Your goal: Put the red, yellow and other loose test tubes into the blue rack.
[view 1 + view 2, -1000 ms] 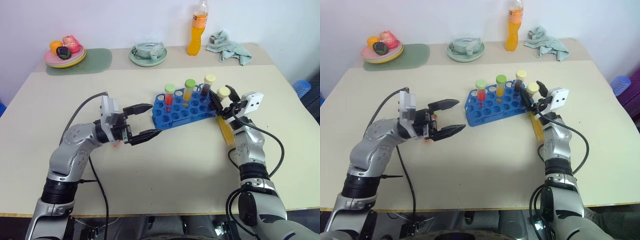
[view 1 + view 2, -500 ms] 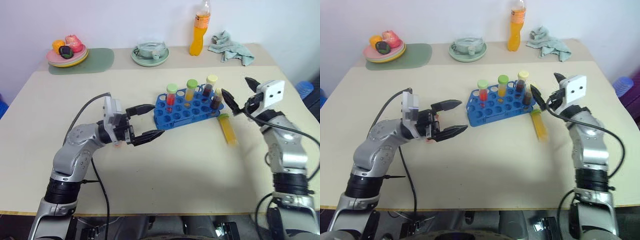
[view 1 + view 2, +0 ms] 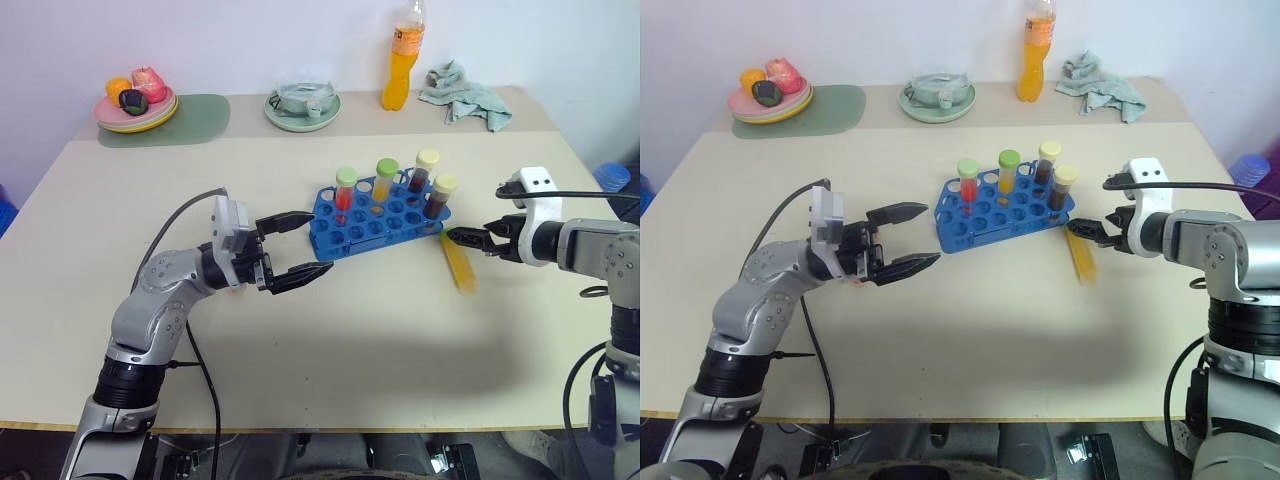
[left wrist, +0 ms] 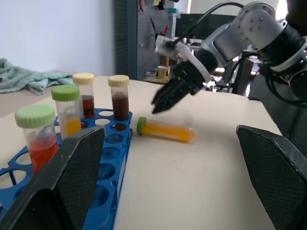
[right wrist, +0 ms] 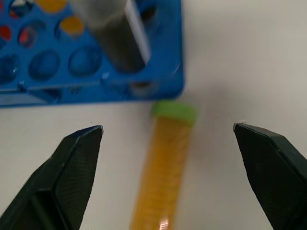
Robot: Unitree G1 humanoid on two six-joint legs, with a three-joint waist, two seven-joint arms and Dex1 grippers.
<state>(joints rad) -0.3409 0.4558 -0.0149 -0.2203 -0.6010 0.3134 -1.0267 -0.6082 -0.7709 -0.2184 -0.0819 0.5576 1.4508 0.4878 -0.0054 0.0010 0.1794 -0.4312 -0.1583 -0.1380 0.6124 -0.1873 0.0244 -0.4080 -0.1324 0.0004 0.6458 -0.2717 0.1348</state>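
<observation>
A: From the head camera, where are the tubes?
B: Four stand capped in the blue rack (image 3: 378, 213); a green-capped yellow tube (image 3: 458, 260) lies on the table (image 3: 330, 360) just beside its right end.

A: Left wrist view?
B: The left gripper (image 3: 297, 246) has its jaws spread wide and empty beside the rack.

A: Right wrist view?
B: The right gripper (image 5: 168, 158) is likewise agape, pointing down over the lying tube, not touching it.

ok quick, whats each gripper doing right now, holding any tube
left gripper: jaws open, holding nothing, near the blue rack.
right gripper: jaws open, holding nothing, aimed at the loose yellow tube on the table.
</observation>
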